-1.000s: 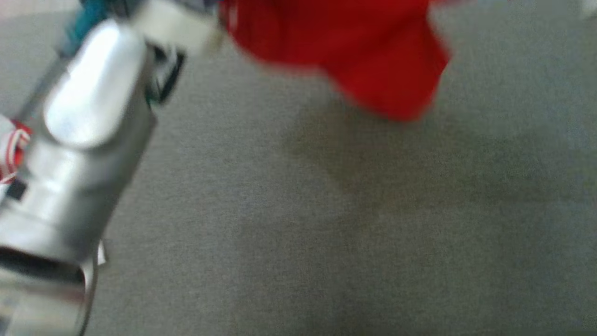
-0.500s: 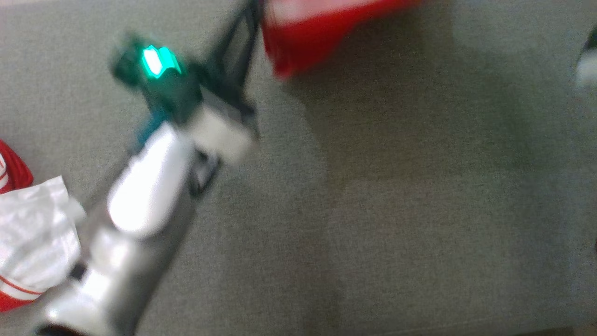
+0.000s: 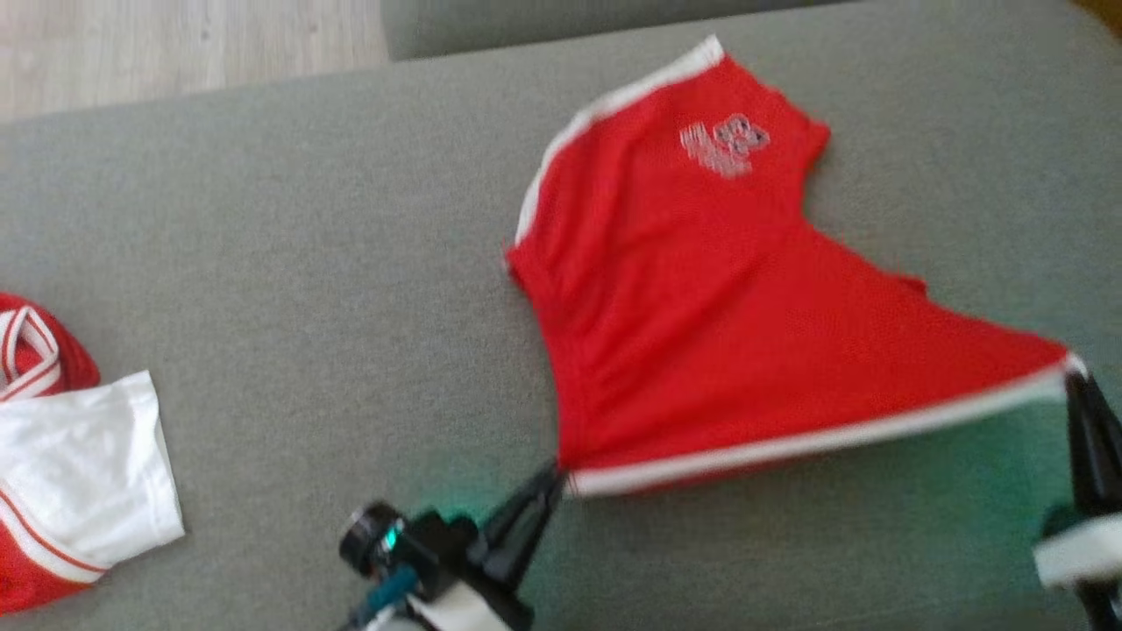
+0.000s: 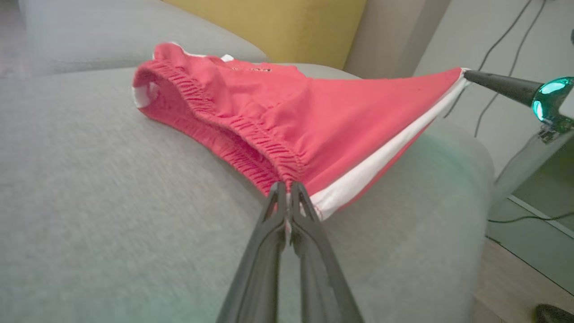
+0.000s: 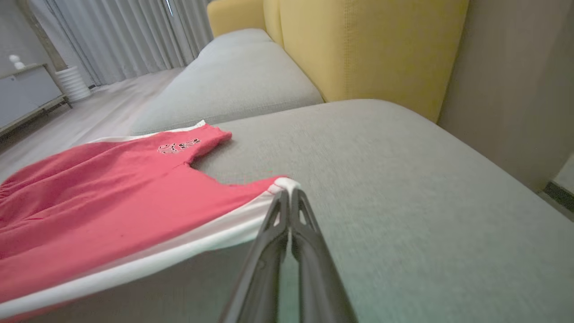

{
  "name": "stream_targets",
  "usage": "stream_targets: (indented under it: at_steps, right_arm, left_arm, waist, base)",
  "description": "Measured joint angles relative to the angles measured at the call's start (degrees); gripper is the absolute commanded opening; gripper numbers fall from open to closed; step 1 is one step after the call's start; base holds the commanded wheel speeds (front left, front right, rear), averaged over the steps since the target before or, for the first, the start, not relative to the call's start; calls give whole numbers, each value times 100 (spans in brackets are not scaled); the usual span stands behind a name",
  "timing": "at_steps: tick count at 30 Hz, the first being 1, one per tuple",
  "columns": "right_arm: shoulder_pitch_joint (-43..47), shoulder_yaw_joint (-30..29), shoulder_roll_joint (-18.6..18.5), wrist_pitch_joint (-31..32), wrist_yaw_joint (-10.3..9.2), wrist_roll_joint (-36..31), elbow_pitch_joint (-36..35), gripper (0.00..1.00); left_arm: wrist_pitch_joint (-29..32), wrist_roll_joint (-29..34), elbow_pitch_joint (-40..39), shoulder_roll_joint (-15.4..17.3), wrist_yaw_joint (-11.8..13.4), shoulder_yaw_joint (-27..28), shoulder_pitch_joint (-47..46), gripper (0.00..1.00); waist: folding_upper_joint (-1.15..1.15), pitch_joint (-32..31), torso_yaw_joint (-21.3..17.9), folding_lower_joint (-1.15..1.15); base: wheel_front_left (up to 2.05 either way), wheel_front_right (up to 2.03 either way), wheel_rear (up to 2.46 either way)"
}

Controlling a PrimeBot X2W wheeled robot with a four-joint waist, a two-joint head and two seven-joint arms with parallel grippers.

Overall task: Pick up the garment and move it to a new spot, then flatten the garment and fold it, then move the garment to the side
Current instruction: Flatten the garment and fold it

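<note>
Since half a second ago the head view has been swung; the shorts (image 3: 701,315) are now seen spread centre right on the sofa (image 3: 263,219). Their near edge is gripped by the left pincer (image 3: 554,480) and right pincer (image 3: 1073,384), and should be lowered taut and evenly.

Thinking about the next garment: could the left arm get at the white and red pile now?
Probably not yet: the left gripper is shut on the red shorts. The grey cushion between it and the pile looks bare, so the way seems free.

L gripper (image 4: 287,186), R gripper (image 5: 289,194): tips pinched.
</note>
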Motion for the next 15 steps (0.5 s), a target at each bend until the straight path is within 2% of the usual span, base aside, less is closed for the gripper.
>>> stream_targets:
  at_steps: [7,11,15]
  right_arm:
    - [1202,-957,345,552,1,-279,-1400,0]
    - [1104,-1314,506,901,1,-446,-1924,0]
    - [650,-1424,577,1171,1,-579,-1898,0]
  left_arm:
    - [52,-470,-282,300,-2,-563,341,0]
    - [59,-883,-683,280,-2,-534,301,0]
    - [194,-1227,-798,166,-1,-512,147,0]
  waist:
    - [0,-258,37,0]
    - [0,-243,169,1]
    - [0,-162,298,2]
  base:
    - [0,0,0]
    - [0,0,0]
    - [0,0,0]
